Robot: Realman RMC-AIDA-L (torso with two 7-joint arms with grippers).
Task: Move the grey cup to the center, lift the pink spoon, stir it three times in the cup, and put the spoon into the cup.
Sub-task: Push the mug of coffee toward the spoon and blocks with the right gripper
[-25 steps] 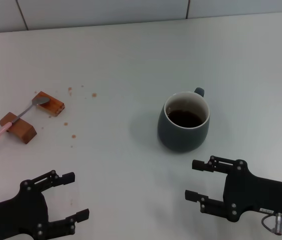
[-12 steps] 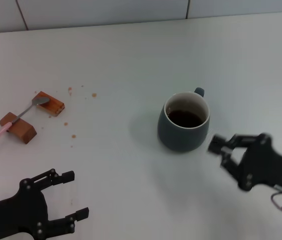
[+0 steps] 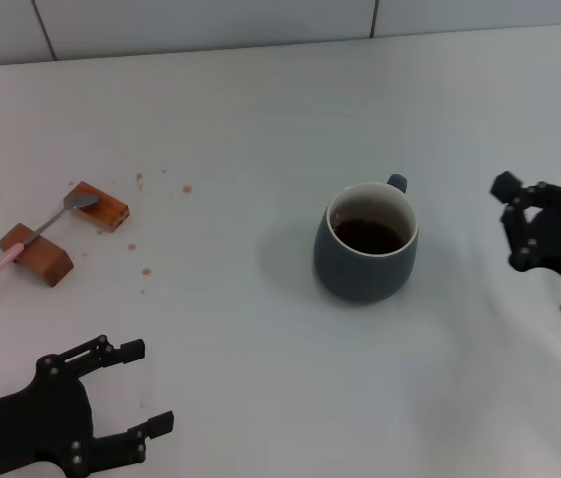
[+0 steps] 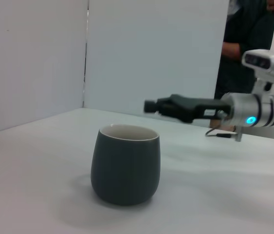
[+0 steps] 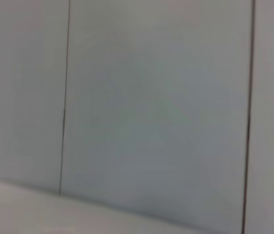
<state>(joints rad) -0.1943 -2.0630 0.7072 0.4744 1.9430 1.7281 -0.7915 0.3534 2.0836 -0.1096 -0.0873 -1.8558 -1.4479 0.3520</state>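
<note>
r gripper (image 3: pixel 511 221) now raised right of grey cup (image 3: pixel 365 242), fingers unclear

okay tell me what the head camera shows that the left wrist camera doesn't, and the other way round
Only the head view shows the pink spoon lying across two wooden blocks at the table's left, brown crumbs nearby, the left gripper low at the near left, and the dark liquid in the cup. Only the left wrist view shows a person standing behind the right arm. Both show the grey cup upright, with the right gripper raised off to its side, not touching it.
</note>
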